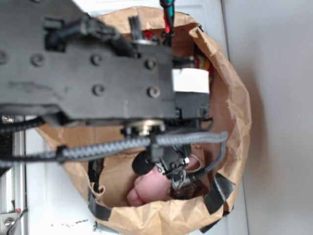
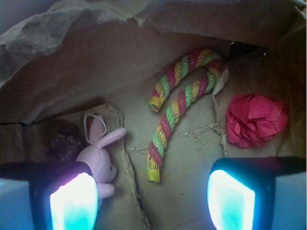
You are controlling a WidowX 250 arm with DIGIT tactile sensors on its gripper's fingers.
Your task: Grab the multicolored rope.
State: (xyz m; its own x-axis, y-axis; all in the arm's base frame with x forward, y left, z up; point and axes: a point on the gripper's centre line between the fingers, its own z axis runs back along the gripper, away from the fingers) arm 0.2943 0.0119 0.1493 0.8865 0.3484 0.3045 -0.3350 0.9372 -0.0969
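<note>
Currently the approach is judged to be in hand, nothing being held yet. At the left, a pink plush bunny (image 2: 100,155) is seen near the left fingertip (image 2: 74,201). The gripper (image 2: 153,201) is held spread wide above the bag floor (image 2: 192,167). Between the fingers and farther in, the multicolored rope (image 2: 180,105) lies bent over itself, striped red, yellow and green, with yellow ends. A descent onto its near leg is called for. At the right, a red paper ball (image 2: 256,120) sits apart.

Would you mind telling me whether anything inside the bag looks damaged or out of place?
The paper bag floor is torn, with ragged seams running between the pink plush bunny and the multicolored rope. The rope lies folded over. The red paper ball looks fine.
</note>
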